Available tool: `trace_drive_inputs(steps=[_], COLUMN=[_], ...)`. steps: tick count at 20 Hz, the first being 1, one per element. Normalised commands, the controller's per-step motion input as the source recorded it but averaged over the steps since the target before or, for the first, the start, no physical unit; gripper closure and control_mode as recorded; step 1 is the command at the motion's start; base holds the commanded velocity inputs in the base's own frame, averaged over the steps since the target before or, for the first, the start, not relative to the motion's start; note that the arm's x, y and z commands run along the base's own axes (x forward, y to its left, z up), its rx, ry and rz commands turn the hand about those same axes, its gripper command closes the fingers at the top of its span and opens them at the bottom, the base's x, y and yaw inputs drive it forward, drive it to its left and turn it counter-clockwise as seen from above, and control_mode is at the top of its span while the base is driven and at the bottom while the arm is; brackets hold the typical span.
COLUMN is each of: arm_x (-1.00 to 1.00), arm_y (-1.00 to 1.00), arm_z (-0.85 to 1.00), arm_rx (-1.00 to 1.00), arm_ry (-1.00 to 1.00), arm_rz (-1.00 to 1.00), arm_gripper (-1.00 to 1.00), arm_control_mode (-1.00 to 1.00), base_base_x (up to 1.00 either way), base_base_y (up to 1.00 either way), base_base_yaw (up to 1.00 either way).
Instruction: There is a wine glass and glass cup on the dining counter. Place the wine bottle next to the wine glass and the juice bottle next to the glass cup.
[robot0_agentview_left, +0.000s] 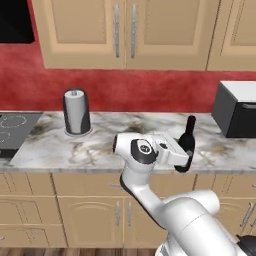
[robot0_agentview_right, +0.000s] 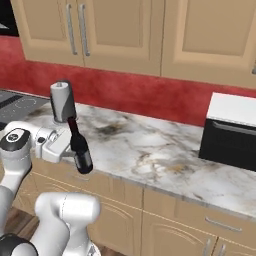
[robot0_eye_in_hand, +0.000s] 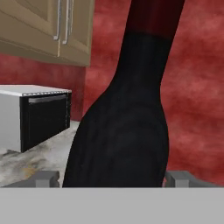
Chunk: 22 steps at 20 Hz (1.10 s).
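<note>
Left base view: the wine bottle (robot0_agentview_left: 188, 142) is held upright off the marble counter (robot0_agentview_left: 75, 145), near its front edge, with the end effector (robot0_agentview_left: 184, 159) at its lower body. A paper towel roll (robot0_agentview_left: 76, 111) stands well to the left, a cooktop (robot0_agentview_left: 12, 131) at the far left, and a microwave (robot0_agentview_left: 237, 109) at the right.

Right base view: the end effector (robot0_agentview_right: 76, 154) reaches the bottle from the left, and the paper towel roll stands just behind it.

Hand view: the black bottle sits between the fingertips (robot0_eye_in_hand: 43, 178), with the jaws closed on it from either side. No label writing is readable.
</note>
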Motion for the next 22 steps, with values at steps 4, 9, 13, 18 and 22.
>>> trace_drive_inputs(steps=[4,9,13,18,22], arm_x=[0.00,0.00,0.00,0.00,0.00], arm_y=[0.00,0.00,0.00,0.00,0.00], arm_z=[0.00,0.00,0.00,0.00,0.00], arm_rx=[0.00,0.00,0.00,0.00,0.00], arm_ry=[0.00,0.00,0.00,0.00,0.00], arm_rz=[0.00,0.00,0.00,0.00,0.00], arm_gripper=[1.00,1.00,1.00,1.00,1.00], arm_control_mode=[1.00,1.00,1.00,1.00,1.00], base_base_x=[-0.61,-0.48,-0.41,-0.38,-0.36], base_base_y=[0.23,0.25,0.25,0.21,0.20], base_base_yaw=[0.15,0.46,0.60,0.66,0.69])
